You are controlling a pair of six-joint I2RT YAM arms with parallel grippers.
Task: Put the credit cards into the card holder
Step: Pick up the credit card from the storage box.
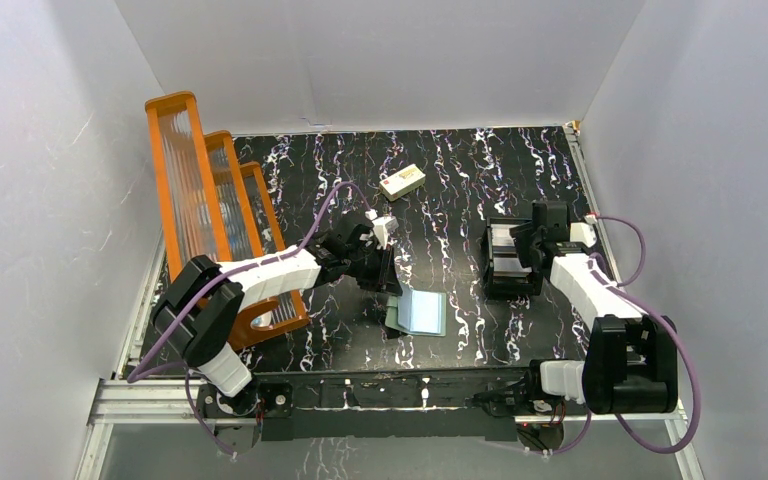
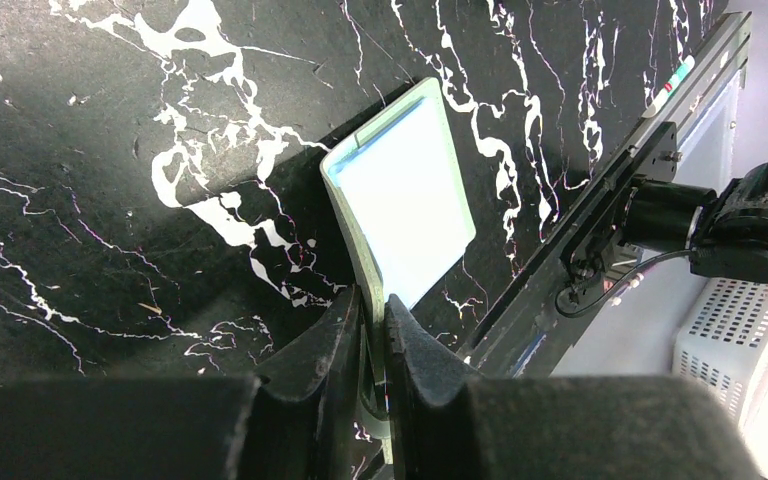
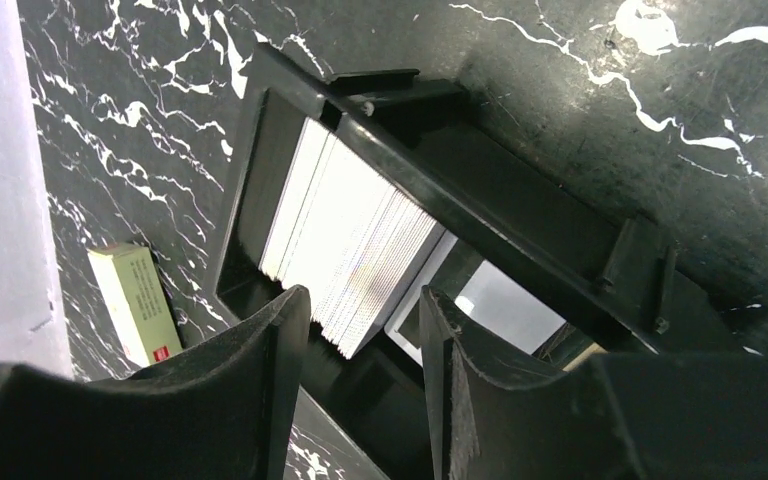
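- Left gripper (image 2: 372,312) pinched tight on a flap of the small grey-green folding card holder (image 2: 405,205), which lies open on the black marbled table (image 2: 110,120).
- Right gripper (image 3: 365,312) parted, straddling the whitish plastic credit cards (image 3: 345,245) stacked in a black boxy tray (image 3: 245,150).

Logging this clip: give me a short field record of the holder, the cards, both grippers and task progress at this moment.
card holder: lying open, pale blue lining up
left gripper: shut on one flap of the card holder
credit cards: stacked on edge in the black tray
right gripper: open, fingers either side of the stack's edge
progress: no card seen in the holder yet
other: cream block, orange rack
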